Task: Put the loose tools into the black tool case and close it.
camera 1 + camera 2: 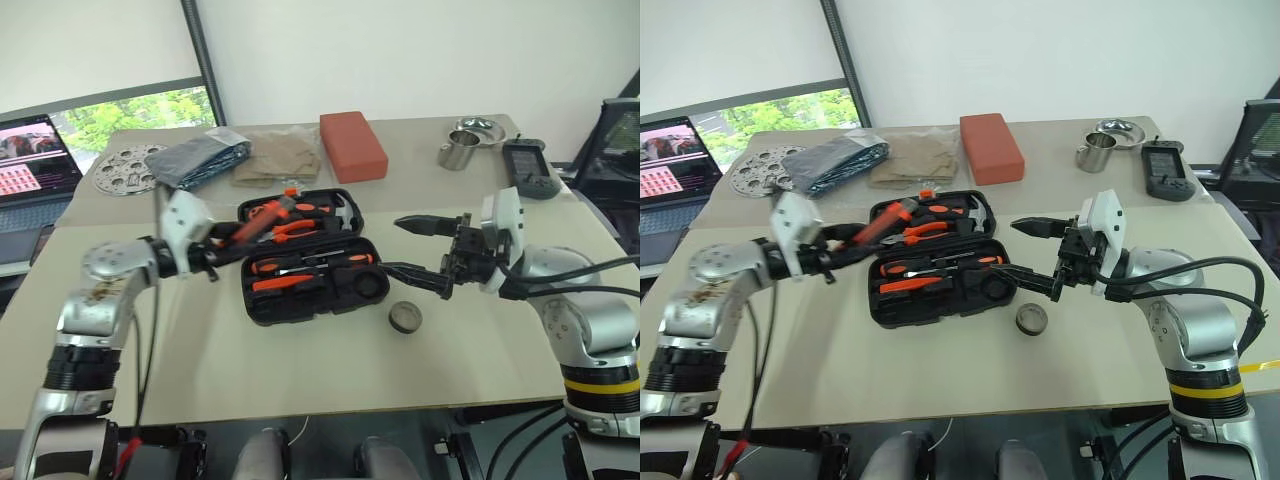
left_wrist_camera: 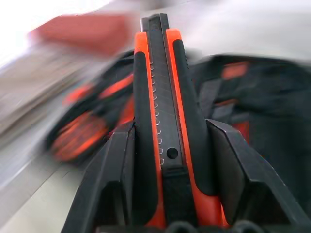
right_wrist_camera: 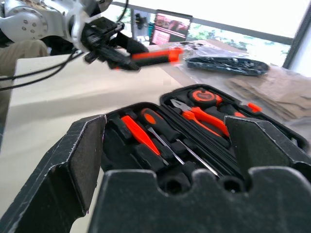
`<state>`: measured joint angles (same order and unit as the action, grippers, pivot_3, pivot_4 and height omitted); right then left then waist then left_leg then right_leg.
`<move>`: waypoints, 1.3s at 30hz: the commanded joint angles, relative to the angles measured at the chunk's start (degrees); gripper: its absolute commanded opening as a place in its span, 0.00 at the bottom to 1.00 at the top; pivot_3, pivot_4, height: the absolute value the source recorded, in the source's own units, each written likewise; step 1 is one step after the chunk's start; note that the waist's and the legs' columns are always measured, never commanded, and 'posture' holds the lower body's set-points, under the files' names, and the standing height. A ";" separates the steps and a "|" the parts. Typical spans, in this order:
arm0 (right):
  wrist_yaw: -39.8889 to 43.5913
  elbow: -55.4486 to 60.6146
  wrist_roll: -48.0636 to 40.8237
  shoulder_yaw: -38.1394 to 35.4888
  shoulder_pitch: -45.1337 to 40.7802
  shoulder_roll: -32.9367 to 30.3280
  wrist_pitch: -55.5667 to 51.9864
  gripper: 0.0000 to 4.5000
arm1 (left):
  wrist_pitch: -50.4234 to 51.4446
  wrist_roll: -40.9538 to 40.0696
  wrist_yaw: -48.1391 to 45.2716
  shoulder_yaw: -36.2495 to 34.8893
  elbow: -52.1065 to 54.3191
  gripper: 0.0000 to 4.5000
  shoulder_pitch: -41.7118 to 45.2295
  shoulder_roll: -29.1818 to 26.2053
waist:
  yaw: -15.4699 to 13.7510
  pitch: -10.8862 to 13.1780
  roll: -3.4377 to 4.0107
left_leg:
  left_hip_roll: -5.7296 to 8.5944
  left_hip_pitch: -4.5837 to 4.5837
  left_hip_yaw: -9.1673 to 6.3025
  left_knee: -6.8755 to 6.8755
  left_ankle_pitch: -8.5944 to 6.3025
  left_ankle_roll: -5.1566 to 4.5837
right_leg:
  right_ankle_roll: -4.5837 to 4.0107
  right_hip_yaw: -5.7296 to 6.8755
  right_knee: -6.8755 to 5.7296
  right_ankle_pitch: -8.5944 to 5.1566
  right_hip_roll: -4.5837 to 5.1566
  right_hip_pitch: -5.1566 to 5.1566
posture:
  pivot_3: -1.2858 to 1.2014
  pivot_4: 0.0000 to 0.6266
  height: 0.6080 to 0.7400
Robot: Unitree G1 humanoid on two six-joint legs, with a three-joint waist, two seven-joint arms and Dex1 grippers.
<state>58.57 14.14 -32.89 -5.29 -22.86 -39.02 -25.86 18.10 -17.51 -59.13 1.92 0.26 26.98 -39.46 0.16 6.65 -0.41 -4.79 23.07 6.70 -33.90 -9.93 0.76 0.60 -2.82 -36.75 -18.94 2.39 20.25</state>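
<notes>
While gripped, utility knife (image 2: pixel 163 111) between left fingers (image 2: pixel 116 179)

Bright, even daylight; left wrist view's background smeared by motion blur.

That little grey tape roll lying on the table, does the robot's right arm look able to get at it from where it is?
Probably yes. The tape roll lies alone on bare table just in front of the open tool case, and the right gripper hovers close above and beside it, jaws wide open and empty, with nothing between them.
</notes>
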 commanded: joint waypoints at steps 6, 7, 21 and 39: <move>-0.09 3.15 0.09 -2.85 3.16 -2.24 2.55 1.00 | -5.73 11.56 -3.87 13.20 -1.81 0.38 2.95 -0.53 | 0.43 0.02 -0.02 | -0.04 0.03 -0.06 -0.02 0.01 0.00 | 0.01 -0.05 -0.01 -0.01 -0.12 0.02 | 0.52 0.24 0.97; -0.24 3.34 -0.08 -3.02 3.43 -2.31 2.54 1.00 | -5.81 11.88 -4.18 13.76 -2.28 0.38 3.06 -0.21 | 0.38 0.03 -0.02 | -0.02 0.03 -0.07 -0.03 0.01 0.00 | 0.01 -0.06 -0.01 -0.01 -0.11 0.00 | 0.52 0.24 0.97; -0.89 4.30 -0.54 -3.12 4.53 -3.54 0.62 1.00 | -4.87 16.00 -5.80 18.38 -5.28 0.38 2.47 2.97 | -0.44 0.00 0.02 | 0.09 0.01 -0.04 -0.10 0.00 -0.02 | 0.04 -0.46 0.00 -0.02 -0.11 -0.07 | 0.52 0.24 0.97; 2.86 3.55 0.60 -2.78 6.00 -6.83 1.51 1.00 | -5.79 16.49 -8.71 19.09 -9.26 0.97 5.00 6.09 | -0.75 -0.05 0.08 | 0.14 0.03 -0.08 -0.20 -0.08 -0.16 | 0.07 -0.57 0.01 -0.04 -0.11 -0.13 | 0.52 0.24 0.97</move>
<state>61.20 16.47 -32.23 -6.80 -16.88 -45.11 -25.56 11.71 -1.03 -66.95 19.43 -9.73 33.63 -33.99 -0.59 6.60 -0.33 -4.65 23.11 6.62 -34.10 -10.03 0.57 0.69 -3.42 -36.73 -18.99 2.27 20.14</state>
